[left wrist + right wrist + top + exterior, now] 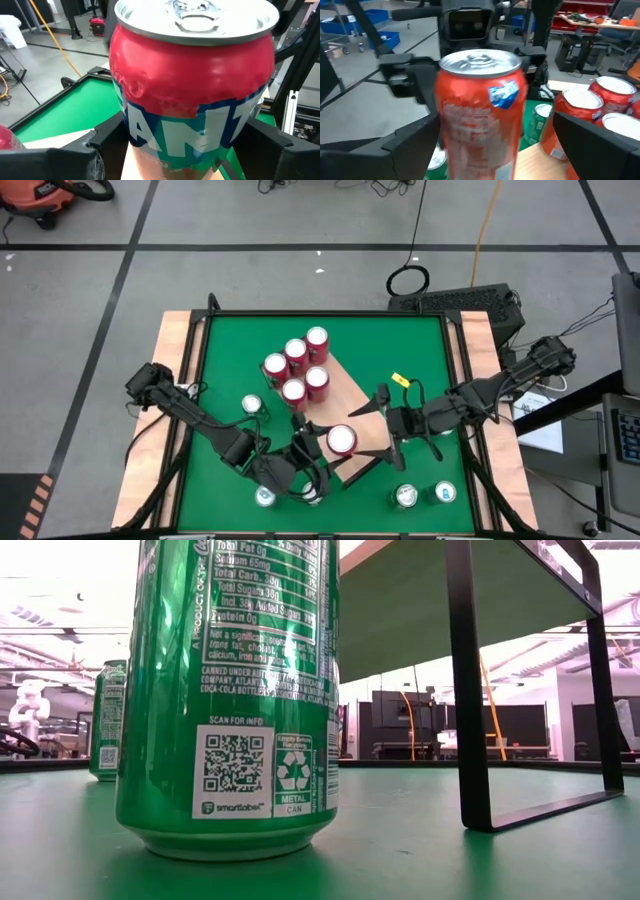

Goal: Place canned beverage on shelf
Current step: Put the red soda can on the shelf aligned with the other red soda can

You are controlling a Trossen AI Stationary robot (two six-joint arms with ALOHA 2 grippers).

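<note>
A red can point(341, 440) stands upright over the near right end of the shelf point(357, 392), a light wood board on black legs point(468, 690). My left gripper point(326, 448) reaches in from the table's left and is shut on this can point(192, 90). My right gripper point(370, 430) is open just to the can's right. In the right wrist view its two fingers point(592, 142) stand on either side of the can point(480, 110) with gaps. Several more red cans point(298, 366) stand in a cluster on the shelf's far part. My left gripper pinches the red can's side wall point(125, 137) between its two fingers point(102, 145), low on the can's body. The fingers come nearly level from the table's left. The can stays upright, top up; whether its base rests on the shelf is hidden.
Green cans stand on the green table around the shelf: one at the left point(252, 405), two near the front point(265, 497) left, two at the front right point(405, 496). In the low view a green can point(230, 690) fills the foreground beside the shelf's leg.
</note>
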